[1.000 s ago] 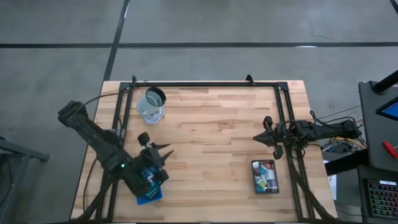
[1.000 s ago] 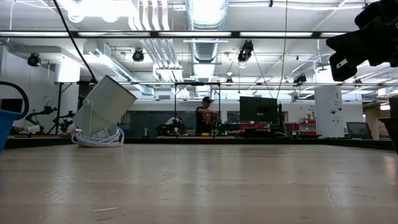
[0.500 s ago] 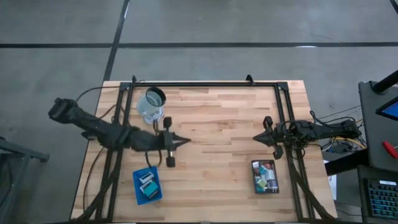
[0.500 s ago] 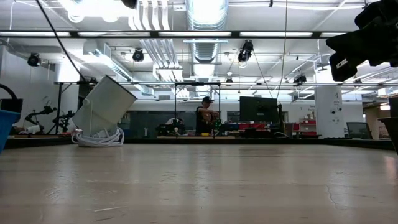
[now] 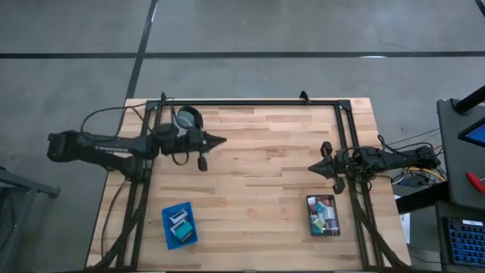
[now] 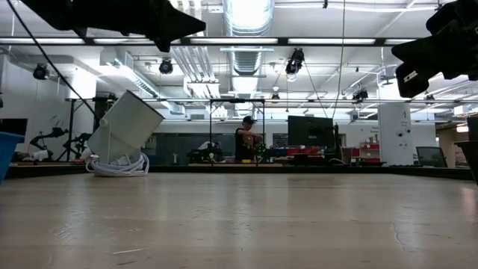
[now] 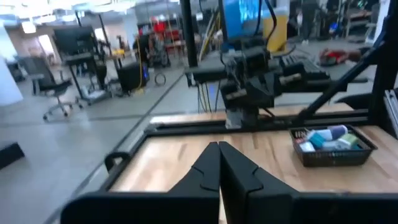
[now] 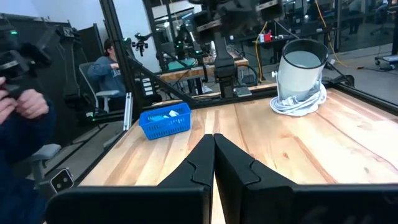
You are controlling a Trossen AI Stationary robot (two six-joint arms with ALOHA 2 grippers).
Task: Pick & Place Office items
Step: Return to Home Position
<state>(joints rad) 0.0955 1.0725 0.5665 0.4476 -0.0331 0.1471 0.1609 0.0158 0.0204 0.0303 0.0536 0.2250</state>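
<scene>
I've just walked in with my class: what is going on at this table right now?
Nothing is being handled. Both arms hang above the table with fingers shut and empty: the left gripper is by the whitish cylinder, and the right gripper is at the right side, beyond the black tray. The office items lie in the blue tray and the black tray.

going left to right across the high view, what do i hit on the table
blue tray → left gripper, shut → black tray. Left out: the whitish cylinder, partly under the left arm, and the right gripper, shut, which overlaps the black tray's left-right span.
</scene>
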